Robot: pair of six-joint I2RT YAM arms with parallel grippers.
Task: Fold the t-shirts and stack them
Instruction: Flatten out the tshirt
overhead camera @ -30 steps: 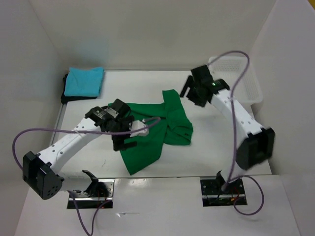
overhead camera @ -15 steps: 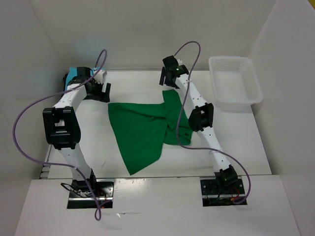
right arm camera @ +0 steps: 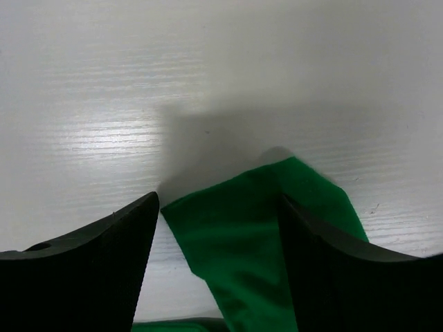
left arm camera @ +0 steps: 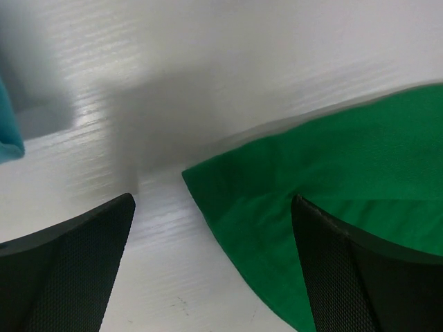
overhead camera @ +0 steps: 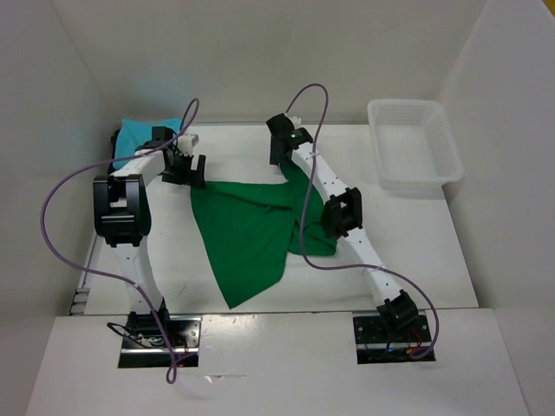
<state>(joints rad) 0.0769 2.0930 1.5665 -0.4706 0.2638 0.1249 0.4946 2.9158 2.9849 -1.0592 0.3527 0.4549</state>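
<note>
We read no legible text, label, brand, number or sign on any surface in view.

The green shirt (overhead camera: 247,234) lies rumpled, half-folded, mid bench (overhead camera: 416,251). The turquoise shirt (overhead camera: 139,134) sits folded on the black shirt (overhead camera: 115,141), far-left corner.

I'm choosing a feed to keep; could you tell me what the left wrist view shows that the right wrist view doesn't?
Left wrist only: the left gripper and a sliver of the turquoise shirt. Right wrist only: the right gripper over a narrow corner of the green shirt. Both: that shirt on the table, between open fingers.
</note>
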